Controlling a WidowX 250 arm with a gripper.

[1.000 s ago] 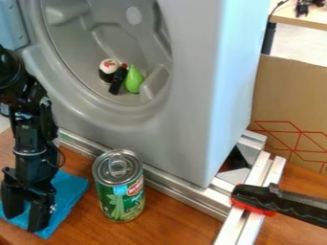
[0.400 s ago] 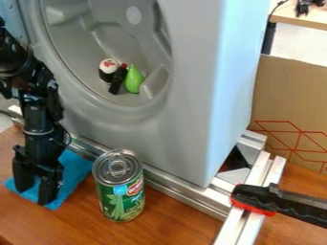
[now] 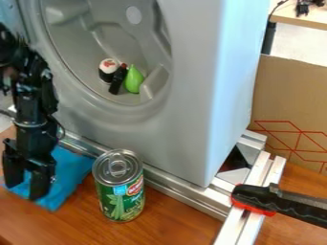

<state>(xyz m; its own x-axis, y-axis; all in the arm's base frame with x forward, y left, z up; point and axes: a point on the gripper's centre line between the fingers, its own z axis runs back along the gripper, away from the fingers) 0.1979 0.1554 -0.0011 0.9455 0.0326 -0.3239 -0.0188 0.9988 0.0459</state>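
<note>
**Parted fingers over a folded-looking blue cloth, beside an upright green-bean can**

The black gripper (image 3: 26, 190) hangs at the left with its two fingers spread apart, blue fabric visible in the gap. That wide stance suggests nothing is pinched; whether the tips press on the fabric I cannot tell. The blue cloth (image 3: 69, 167) lies flat beneath and around them on the wooden tabletop (image 3: 172, 222), close to the metal rail (image 3: 176, 185).

Just right of the cloth, the can of green beans (image 3: 119, 191) stands on its base, pull-tab lid (image 3: 117, 167) up, a stable pose for a cylinder.

Behind the rail rises a grey moulded unit (image 3: 191, 119) with a rounded hollow. Low inside it sit a green pear-shaped toy (image 3: 134, 80), a slim dark bottle-like piece (image 3: 117, 80) and a white-topped dark piece (image 3: 108, 70), grouped together, probably because the curved wall slopes down there.

At right, a black clamp (image 3: 256, 194) with a red pad (image 3: 250, 206) lies across the silver bars (image 3: 260, 178), likely to steady the frame. A cardboard panel (image 3: 287, 100) stands behind.
</note>
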